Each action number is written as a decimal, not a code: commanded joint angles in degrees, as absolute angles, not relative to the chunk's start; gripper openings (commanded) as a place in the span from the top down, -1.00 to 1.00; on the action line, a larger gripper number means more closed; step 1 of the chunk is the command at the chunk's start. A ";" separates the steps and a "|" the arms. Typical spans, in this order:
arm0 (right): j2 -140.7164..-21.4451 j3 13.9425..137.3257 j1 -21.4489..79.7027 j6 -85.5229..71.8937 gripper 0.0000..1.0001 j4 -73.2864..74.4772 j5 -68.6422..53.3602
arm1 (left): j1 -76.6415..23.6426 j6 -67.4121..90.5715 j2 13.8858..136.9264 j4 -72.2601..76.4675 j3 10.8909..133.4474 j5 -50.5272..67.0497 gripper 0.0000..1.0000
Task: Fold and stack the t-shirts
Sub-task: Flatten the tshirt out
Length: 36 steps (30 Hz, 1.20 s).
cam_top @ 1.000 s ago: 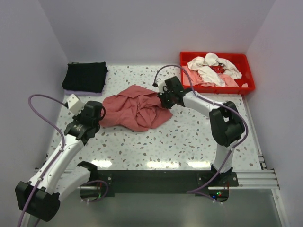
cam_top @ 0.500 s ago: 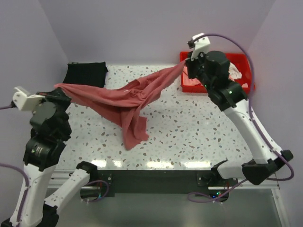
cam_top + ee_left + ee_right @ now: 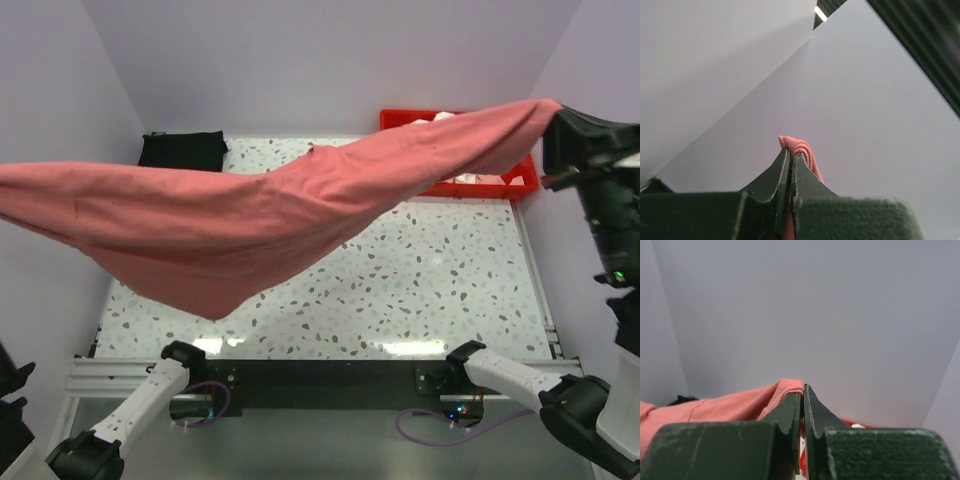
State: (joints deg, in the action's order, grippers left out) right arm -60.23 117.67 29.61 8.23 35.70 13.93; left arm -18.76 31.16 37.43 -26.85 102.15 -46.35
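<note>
A dusty brick-red t-shirt (image 3: pixel 250 215) hangs stretched in the air across the whole top view, sagging low at the left middle. My right gripper (image 3: pixel 558 118) holds its right end high by the right wall. In the right wrist view that gripper (image 3: pixel 802 390) is shut on a fold of the red t-shirt (image 3: pixel 740 405). The left gripper is outside the top view; in its wrist view the left gripper (image 3: pixel 791 157) is shut on a bunched red hem (image 3: pixel 804 150). A folded black t-shirt (image 3: pixel 182 150) lies at the table's back left.
The red plastic tray (image 3: pixel 480 187) stands at the back right, mostly hidden behind the raised shirt, with white cloth (image 3: pixel 440 117) showing in it. The speckled table (image 3: pixel 420 290) lies below, walled at left, back and right. Both arm bases sit on the near rail (image 3: pixel 320 375).
Both arms have risen and spread apart, lifting the red t-shirt off the table and pulling it wide. The left gripper has gone out of the top view.
</note>
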 commanded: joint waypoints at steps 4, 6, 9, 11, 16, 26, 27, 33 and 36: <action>-57.57 125.50 29.36 8.88 0.97 40.43 10.11 | -18.46 25.75 37.27 -23.99 111.79 -39.03 1.00; -57.83 126.99 29.44 8.53 0.95 41.13 9.84 | -18.46 25.58 37.53 -23.82 112.94 -38.06 1.00; -58.79 126.57 29.36 9.22 0.95 40.70 10.98 | -18.46 25.66 38.14 -23.91 112.33 -37.97 1.00; -59.67 126.04 29.36 9.84 0.95 40.35 12.91 | -18.46 25.58 39.11 -23.47 110.32 -38.40 1.00; -64.06 117.53 29.36 12.13 0.93 34.74 21.49 | -18.98 23.56 44.01 -21.54 99.88 -47.26 1.00; -89.89 96.35 24.97 4.86 0.69 28.74 26.90 | -11.53 40.57 72.31 -35.58 76.21 -53.23 0.98; -92.17 95.37 24.00 3.96 0.39 28.57 26.29 | -8.99 42.52 74.86 -37.07 75.42 -50.56 0.76; -98.44 92.64 23.82 1.06 -0.98 30.76 27.69 | -8.44 45.97 84.91 -39.83 71.20 -45.10 -1.00; -95.63 90.10 23.91 -1.84 -0.98 31.82 25.67 | -8.35 43.43 81.50 -34.22 67.00 -40.18 -1.00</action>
State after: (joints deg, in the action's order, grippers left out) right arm -104.44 89.43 23.62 2.39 33.85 25.32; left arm -8.43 42.44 88.68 -39.27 68.34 -43.68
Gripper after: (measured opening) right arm 0.987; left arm 0.997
